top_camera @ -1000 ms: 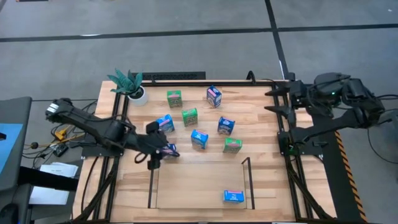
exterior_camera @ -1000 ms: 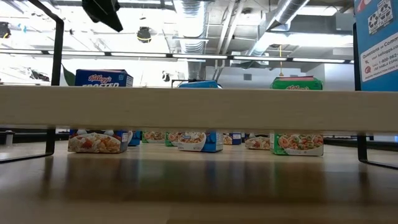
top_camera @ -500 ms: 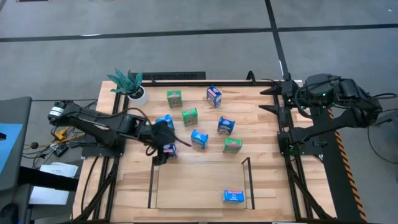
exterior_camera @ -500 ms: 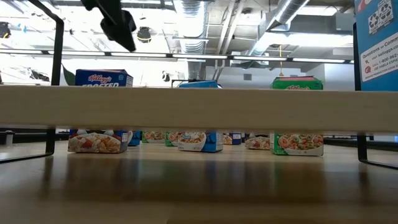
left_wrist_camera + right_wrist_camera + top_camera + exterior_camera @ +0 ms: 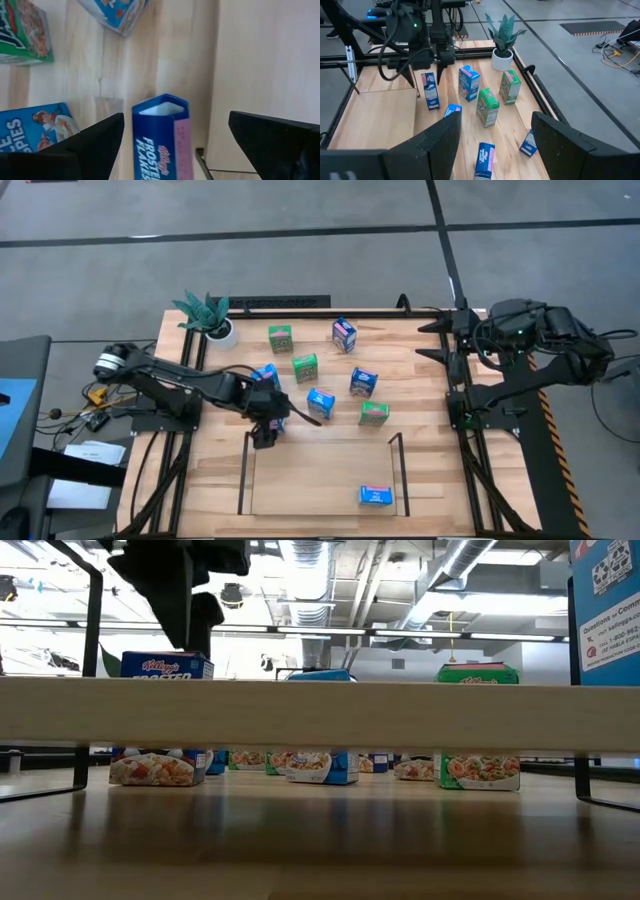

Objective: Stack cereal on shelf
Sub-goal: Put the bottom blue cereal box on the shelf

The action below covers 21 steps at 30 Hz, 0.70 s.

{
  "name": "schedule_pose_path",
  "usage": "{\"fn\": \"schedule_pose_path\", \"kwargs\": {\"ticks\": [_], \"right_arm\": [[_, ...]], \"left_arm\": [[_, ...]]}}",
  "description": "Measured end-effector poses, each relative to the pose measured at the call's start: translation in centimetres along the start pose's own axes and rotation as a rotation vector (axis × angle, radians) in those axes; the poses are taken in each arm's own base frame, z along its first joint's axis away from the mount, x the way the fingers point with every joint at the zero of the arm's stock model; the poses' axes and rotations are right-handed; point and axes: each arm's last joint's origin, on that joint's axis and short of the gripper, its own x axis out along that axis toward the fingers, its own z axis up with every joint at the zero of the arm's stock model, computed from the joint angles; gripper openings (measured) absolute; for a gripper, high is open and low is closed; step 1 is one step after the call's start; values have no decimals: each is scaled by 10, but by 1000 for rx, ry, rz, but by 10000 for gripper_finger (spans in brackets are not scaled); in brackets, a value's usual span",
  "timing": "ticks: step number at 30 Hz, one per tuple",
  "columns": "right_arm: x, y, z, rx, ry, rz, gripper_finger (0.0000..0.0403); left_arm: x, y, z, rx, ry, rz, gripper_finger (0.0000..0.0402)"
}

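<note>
Fingers of our left gripper [image 5: 264, 427] stood wide open over an upright blue box [image 5: 161, 137], mid-left. Our right gripper [image 5: 492, 142] waited half-open, empty, upper right. Only one box [image 5: 376, 495] lay on the shelf [image 5: 300, 480], lower centre; eight remained outside.

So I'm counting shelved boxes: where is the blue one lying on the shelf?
In the high view, the blue box lies on the shelf base, at its right end, against the right rail.

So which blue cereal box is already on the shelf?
The blue box lying alone on the shelf, near its right rail; the other boxes sit on the table behind.
</note>
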Motion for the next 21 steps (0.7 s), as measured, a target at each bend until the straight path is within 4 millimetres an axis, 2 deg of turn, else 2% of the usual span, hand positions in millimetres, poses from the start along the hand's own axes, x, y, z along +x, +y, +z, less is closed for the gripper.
{"fn": "schedule_pose_path", "kwargs": {"ticks": [8,21], "right_arm": [[0,0,0,0,2,1,270],[0,0,-1,3,14,2,270]], "left_arm": [[2,1,-5,6,56,22,339],[3,1,-5,35,57,23,235]]}}
